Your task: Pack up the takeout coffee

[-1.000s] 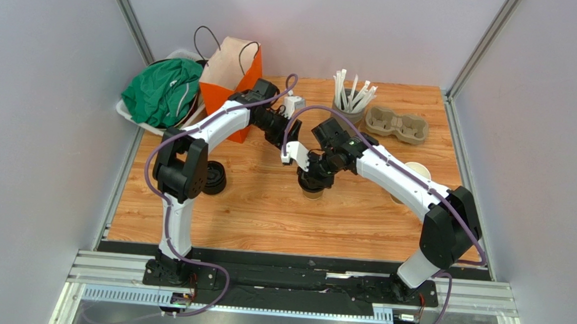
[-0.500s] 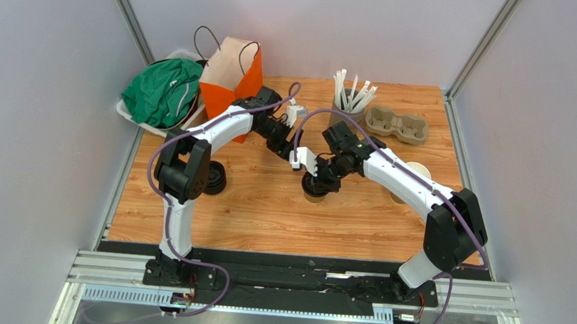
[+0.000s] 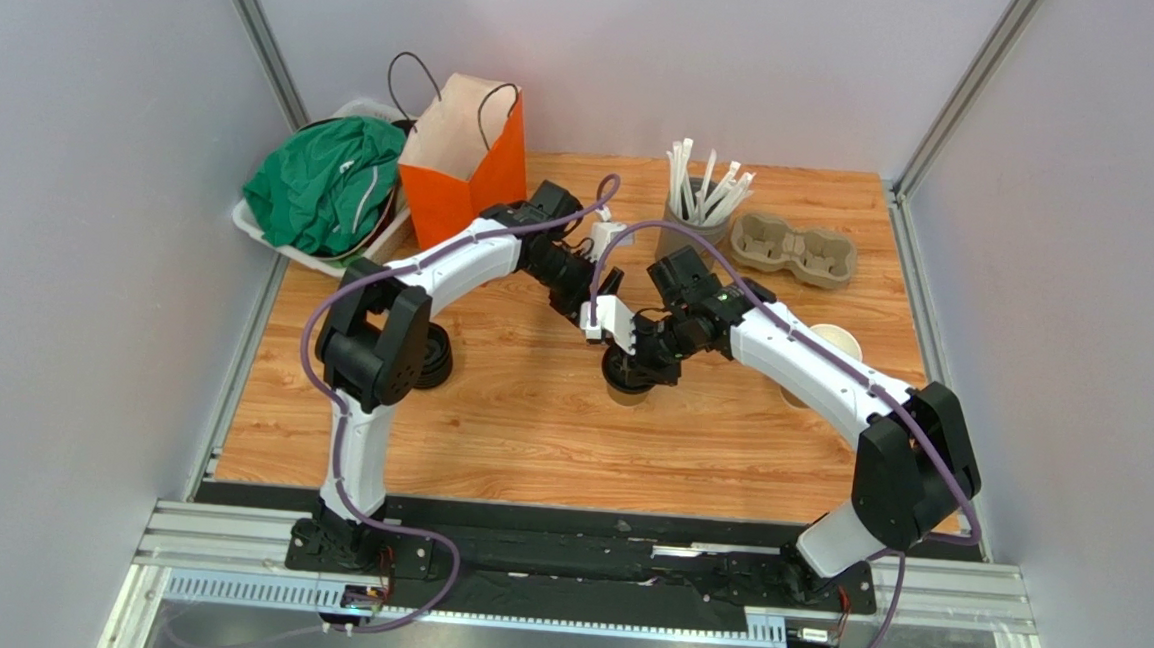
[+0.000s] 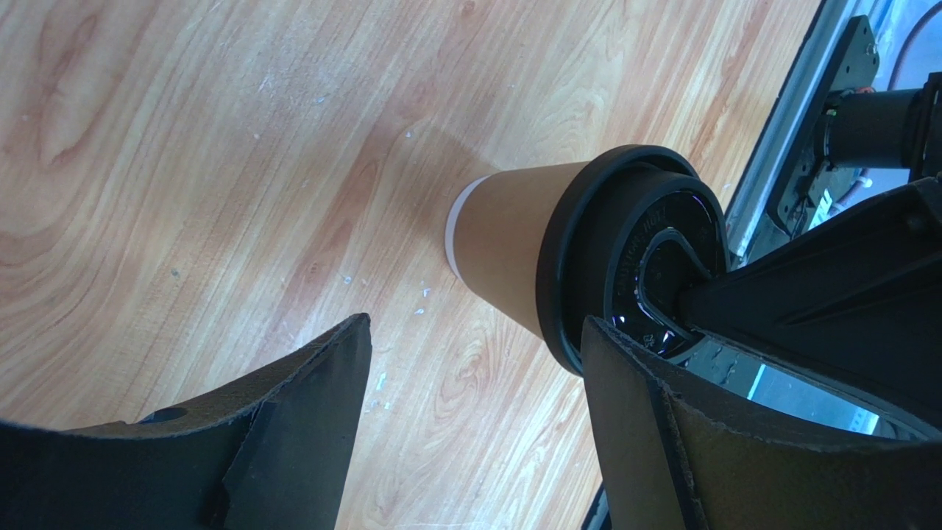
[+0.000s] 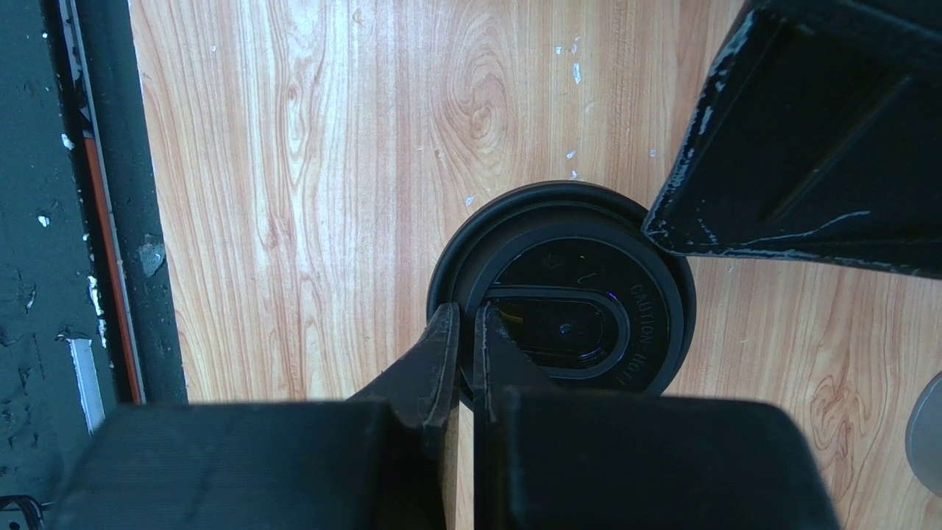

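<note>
- Directly under the right gripper, the black lid sits on the tan cup. The two fingers are pressed together with nothing between them. Their tips rest on the near part of the lid top, so they push and do not hold.
- Compared with one second ago, this gripper has shifted only a little. The cup stands upright on the same spot of the table.
- Just beside it, on its far left, is the left gripper, and this is the real change. The left arm has swung away from the bag side and come close to the cup.
- Its jaws stand wide apart and hold nothing. From its own camera the cup lies ahead, between the two fingers. The lid rim is very near to one finger, but I cannot tell if they touch.
- For the task, I judge that the lid is seated, or nearly so, while the right arm steadies it. The left arm seems ready to take the cup by its wall.
- Farther from both tools, the orange paper bag and the cup carrier wait at the back. The coffee is not yet packed in either.
</note>
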You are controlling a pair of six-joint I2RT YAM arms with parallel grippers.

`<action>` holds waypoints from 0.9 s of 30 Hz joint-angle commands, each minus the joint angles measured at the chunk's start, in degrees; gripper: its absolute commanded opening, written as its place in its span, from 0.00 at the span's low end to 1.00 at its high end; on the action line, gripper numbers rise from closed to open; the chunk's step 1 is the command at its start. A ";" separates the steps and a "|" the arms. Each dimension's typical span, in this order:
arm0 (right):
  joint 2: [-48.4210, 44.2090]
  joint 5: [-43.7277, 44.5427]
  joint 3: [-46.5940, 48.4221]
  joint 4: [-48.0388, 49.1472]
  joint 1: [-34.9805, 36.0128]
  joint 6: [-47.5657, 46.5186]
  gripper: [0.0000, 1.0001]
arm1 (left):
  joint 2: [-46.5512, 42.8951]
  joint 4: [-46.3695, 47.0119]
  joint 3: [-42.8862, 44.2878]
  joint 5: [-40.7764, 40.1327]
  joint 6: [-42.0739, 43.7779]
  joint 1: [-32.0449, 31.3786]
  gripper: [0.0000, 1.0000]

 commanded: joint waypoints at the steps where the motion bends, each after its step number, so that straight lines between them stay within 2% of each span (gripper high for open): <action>1: 0.24 0.32 -1.49 0.97 0.11 0.14 0.00 | 0.30 1.14 1.01 -0.74 0.45 -1.18 0.78; 11: 0.07 0.76 -1.76 1.59 0.03 0.41 0.00 | 3.02 -1.94 2.50 -12.16 3.61 -2.85 0.75; 16: -0.02 1.20 -2.02 1.77 0.11 0.41 0.00 | 4.87 -2.20 3.29 -14.10 4.05 -3.38 0.75; 22: -0.64 1.38 -2.29 2.03 0.12 0.41 0.00 | 3.82 -2.20 4.61 -11.30 3.35 -3.29 0.75; 27: -2.30 1.46 -2.20 2.20 0.11 0.76 0.00 | -2.49 -2.98 9.35 -4.44 1.59 -1.36 0.78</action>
